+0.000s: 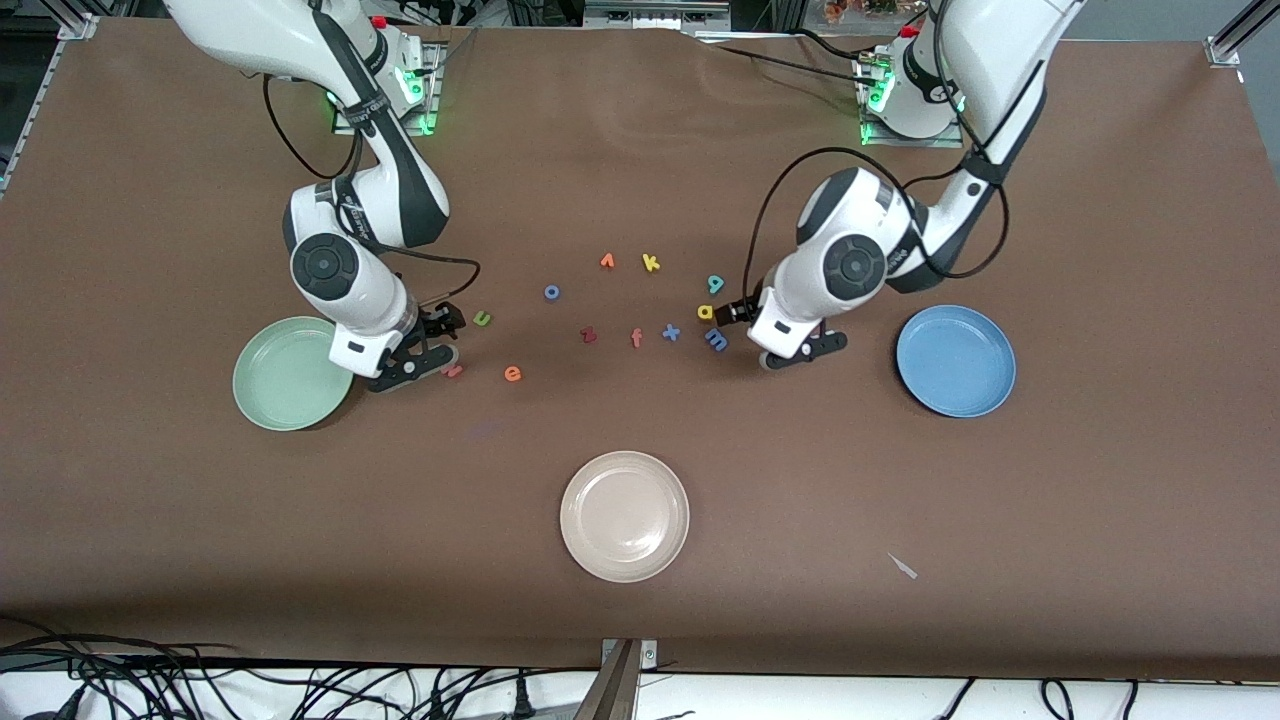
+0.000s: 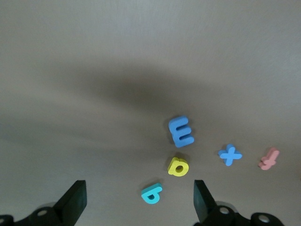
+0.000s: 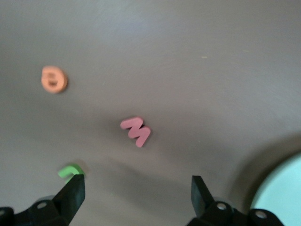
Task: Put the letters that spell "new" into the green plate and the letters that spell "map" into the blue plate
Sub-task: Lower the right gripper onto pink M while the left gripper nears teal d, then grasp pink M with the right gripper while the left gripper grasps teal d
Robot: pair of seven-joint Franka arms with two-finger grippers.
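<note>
Brown tabletop held the green plate; the right wrist view showed the right gripper spread empty above the pink w beside it, the left gripper likewise gaping.

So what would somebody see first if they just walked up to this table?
Probably the two white arms, each with an open pincer low over tiny foam letters: the right pincer by the pink w, the left pincer by the blue m. Then the plates: the green plate beside the right pincer, the blue plate at the left arm's end, and a cream plate nearest the front camera.
</note>
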